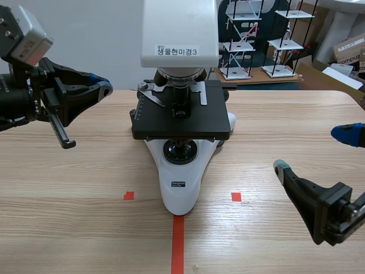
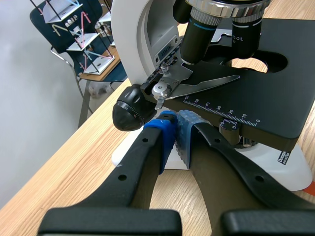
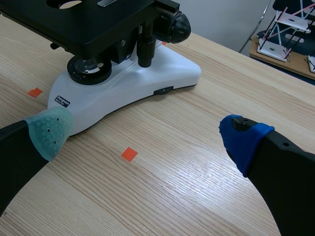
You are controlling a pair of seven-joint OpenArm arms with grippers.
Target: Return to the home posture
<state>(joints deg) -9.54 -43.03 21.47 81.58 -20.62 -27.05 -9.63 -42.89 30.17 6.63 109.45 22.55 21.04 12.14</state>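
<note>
Pincers first: my left gripper [image 2: 175, 129] is pinched closed on nothing, its blue pads pressed together. It hangs raised over the left side of the table [image 1: 85, 171], just short of the black focus knob [image 2: 129, 109] of the microscope [image 1: 180, 34]. The table's far edge runs close beside it. My right gripper [image 3: 145, 135] is spread wide and empty, low over bare wood at the right, with an orange tape square [image 3: 129, 154] under the gap and the microscope's white base [image 3: 123, 83] ahead, apart from both fingers.

The microscope fills the table's middle between the arms, its black stage [image 1: 188, 117] jutting toward the left gripper. Bare wood lies either side. Wire racks [image 1: 244, 40] and a cardboard box [image 1: 349, 48] stand beyond the far edge.

A label [image 1: 177, 51] on the head reads "생물현미경3", and one objective [image 2: 244, 37] reads "OIL".
</note>
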